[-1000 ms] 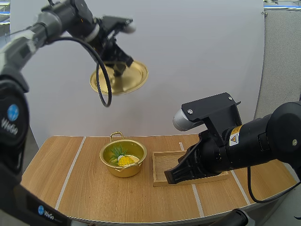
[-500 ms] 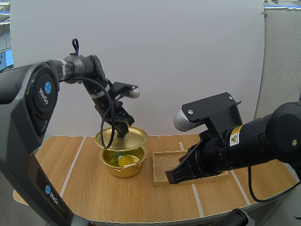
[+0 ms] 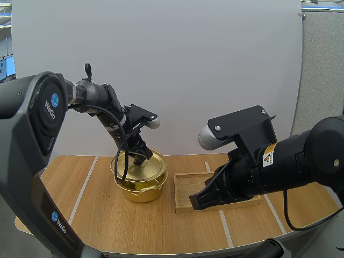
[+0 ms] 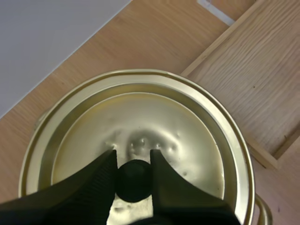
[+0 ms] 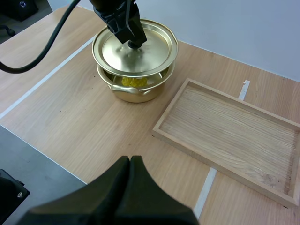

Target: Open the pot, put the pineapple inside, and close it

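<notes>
High view: your left gripper (image 3: 141, 156) holds the lid (image 3: 138, 165) from above, just over the pot (image 3: 141, 189), which stands left of the tray (image 3: 184, 189); your right gripper (image 3: 195, 201) waits by the tray's near left corner, clear of the closing path.
Left wrist view: its fingers (image 4: 101, 173) pinch the black knob (image 4: 134, 180), so the lid hangs centred over the rim.
Right wrist view: the right fingers (image 5: 112, 187) lie pressed together on nothing; a gap shows under the lid, with the pineapple (image 5: 132, 82) inside the pot; lowering and release look like all you have left.
</notes>
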### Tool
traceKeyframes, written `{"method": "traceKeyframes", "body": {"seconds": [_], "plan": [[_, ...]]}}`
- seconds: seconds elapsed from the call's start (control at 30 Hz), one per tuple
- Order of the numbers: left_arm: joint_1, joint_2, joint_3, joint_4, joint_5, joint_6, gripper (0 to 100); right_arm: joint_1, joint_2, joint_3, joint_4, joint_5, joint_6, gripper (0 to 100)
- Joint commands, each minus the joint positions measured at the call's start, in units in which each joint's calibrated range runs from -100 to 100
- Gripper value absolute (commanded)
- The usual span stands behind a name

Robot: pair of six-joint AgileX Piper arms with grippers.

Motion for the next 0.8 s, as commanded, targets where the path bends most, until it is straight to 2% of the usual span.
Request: {"method": "traceKeyframes", "body": {"seconds": [0.0, 0.33, 0.6, 0.77], "plan": [[-0.17, -0.29, 0.6, -4.3, -1.69, 1.66, 0, -0.2, -0.52, 0.17, -0.28, 0.0, -0.53, 0], [-0.03, 2.65, 2.33, -4.08, -6.97, 2.28, 0, -0.2, -0.52, 0.17, -0.28, 0.0, -0.53, 0], [0.06, 4.85, 2.33, -4.08, -5.88, 2.31, 0, -0.2, -0.52, 0.17, -0.28, 0.0, -0.53, 0], [1.24, 6.0, 2.44, -4.08, -5.29, 2.31, 0, -0.2, -0.52, 0.17, -0.28, 0.0, -0.53, 0]]}}
